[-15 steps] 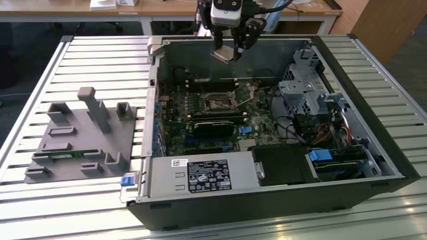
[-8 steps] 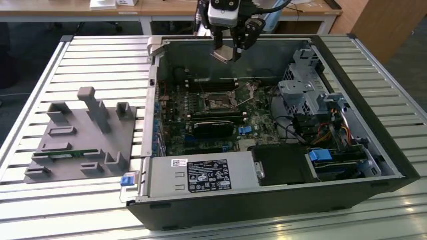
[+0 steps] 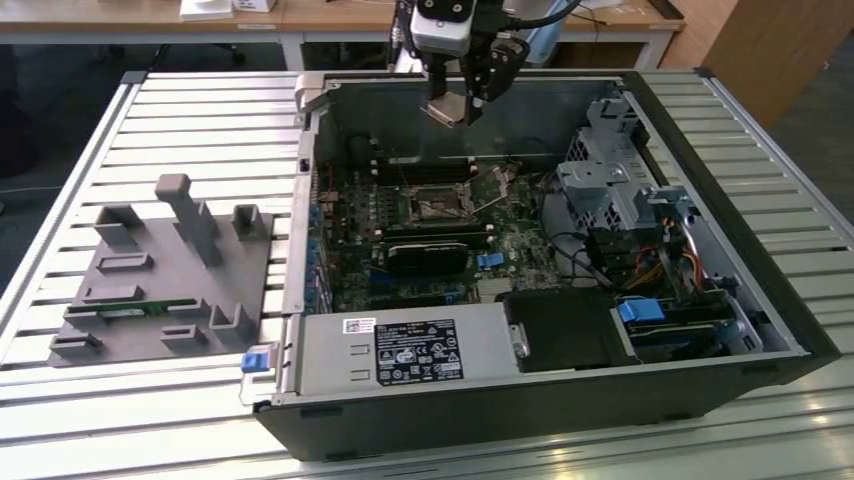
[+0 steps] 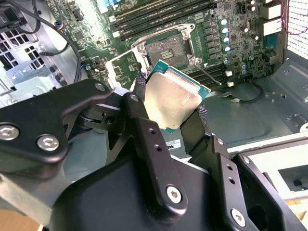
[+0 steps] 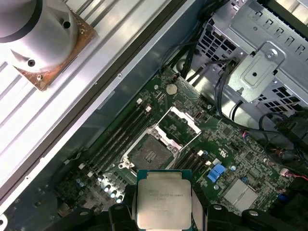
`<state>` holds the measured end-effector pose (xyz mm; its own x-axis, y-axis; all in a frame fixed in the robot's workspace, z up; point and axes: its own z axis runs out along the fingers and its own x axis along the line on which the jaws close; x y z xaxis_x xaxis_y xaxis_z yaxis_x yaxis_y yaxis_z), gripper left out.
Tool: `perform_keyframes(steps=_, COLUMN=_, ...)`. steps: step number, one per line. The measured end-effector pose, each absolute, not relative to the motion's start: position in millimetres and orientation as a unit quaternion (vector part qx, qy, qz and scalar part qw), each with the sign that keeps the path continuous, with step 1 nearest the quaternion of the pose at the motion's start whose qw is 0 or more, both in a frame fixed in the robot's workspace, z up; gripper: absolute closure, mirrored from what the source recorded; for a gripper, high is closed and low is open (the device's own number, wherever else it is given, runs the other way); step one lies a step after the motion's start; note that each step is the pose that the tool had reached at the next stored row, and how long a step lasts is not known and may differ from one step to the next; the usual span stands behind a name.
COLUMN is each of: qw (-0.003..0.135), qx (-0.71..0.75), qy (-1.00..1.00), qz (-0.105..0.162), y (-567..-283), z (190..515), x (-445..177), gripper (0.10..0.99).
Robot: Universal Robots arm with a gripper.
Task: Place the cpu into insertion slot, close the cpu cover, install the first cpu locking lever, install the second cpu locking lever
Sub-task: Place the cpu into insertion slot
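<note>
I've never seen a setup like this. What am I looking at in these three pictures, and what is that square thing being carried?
This is a robot arm working inside a computer. One picture comes from a camera standing off the arm. It shows the computer case lying open on a slatted metal table, with a grey holder block at the exterior view's left. The other two come from cameras riding near the arm's wrist, looking into the case. The arm ends in a gripper, its grasping part, shut on the cpu, a flat square chip with a silvery top. The chip hangs above the green circuit board, not yet set down. On the board sits the insertion slot, a square socket, with the cpu cover swung open beside it.
</note>
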<state>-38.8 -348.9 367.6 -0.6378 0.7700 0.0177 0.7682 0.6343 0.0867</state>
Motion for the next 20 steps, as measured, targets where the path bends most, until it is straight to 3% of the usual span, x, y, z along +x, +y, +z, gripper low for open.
perform_keyframes(steps=20, qw=0.012, qx=0.467, qy=0.883, qz=0.042, y=-348.9, z=366.1, x=-40.1, gripper=0.545)
